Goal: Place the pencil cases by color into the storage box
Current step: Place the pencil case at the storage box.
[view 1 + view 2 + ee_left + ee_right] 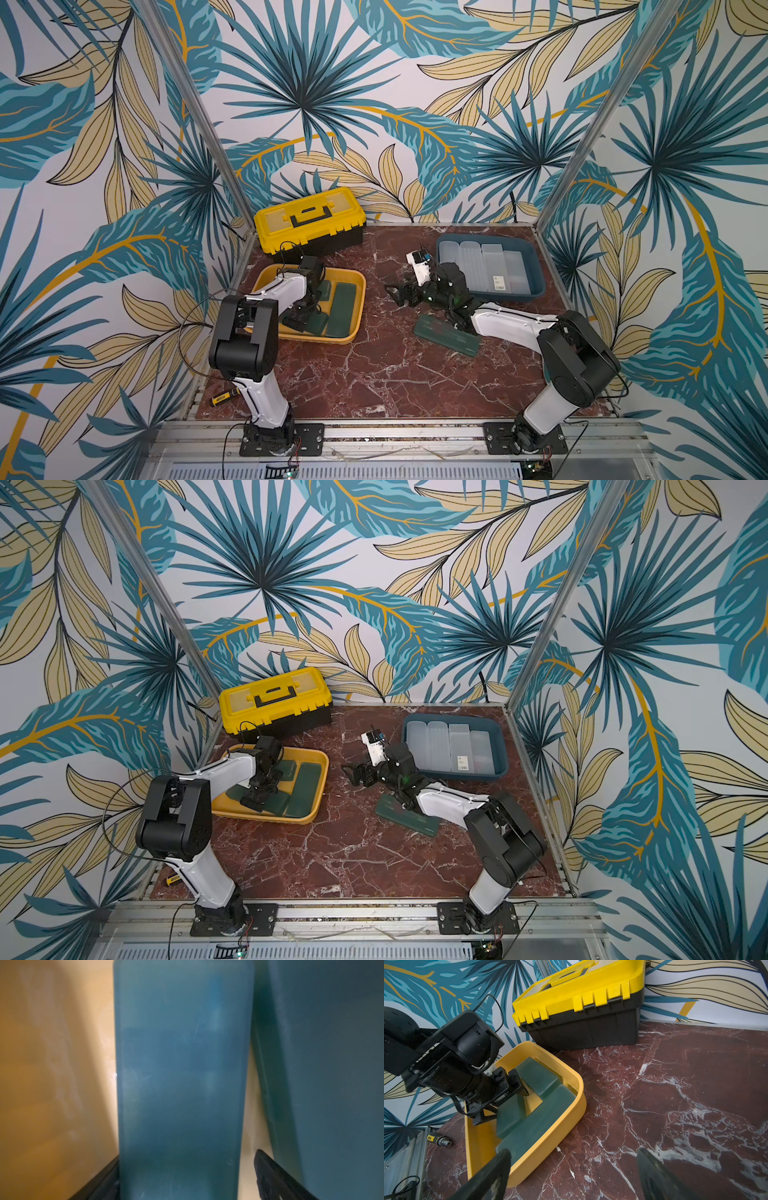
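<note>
Nearly done, it seems: white cases [482, 266] fill the blue tray [538, 270] at upper right, green cases [343, 303] lie in the yellow tray [360, 309] at left, where the left gripper [187, 1155] stands spread around one, and one green case [446, 334] lies on the table [374, 374] by the wide, empty right gripper [394, 294].

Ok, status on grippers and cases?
Left gripper open astride green case in yellow tray. Right gripper open, empty. Loose green case on table. Nothing blocking.
</note>
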Controlling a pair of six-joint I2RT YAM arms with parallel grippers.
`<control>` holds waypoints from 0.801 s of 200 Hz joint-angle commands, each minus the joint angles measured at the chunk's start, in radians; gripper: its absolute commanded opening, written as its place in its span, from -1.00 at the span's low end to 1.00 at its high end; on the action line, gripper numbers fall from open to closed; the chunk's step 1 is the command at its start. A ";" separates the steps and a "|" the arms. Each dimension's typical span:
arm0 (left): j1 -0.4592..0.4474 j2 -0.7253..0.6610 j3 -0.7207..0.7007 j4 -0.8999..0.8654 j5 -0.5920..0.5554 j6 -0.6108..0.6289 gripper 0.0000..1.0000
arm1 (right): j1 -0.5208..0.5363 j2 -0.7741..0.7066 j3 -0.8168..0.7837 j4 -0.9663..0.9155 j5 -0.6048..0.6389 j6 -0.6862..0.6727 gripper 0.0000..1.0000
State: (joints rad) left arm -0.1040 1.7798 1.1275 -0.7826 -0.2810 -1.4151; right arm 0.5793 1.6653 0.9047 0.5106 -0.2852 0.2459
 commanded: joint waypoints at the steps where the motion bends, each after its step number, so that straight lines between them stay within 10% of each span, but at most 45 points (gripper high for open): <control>1: 0.006 -0.021 0.043 -0.010 -0.018 0.017 0.96 | 0.006 0.008 -0.012 -0.004 0.005 -0.007 0.88; 106: -0.078 -0.163 0.165 -0.014 -0.115 0.192 1.00 | 0.005 -0.044 -0.018 -0.027 0.029 0.005 0.88; 160: -0.166 -0.237 0.244 -0.011 -0.238 0.472 1.00 | 0.002 -0.132 -0.026 -0.084 0.058 0.029 0.89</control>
State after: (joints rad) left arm -0.2428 1.5829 1.2949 -0.7906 -0.4343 -1.1236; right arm 0.5797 1.5864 0.8967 0.4629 -0.2523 0.2577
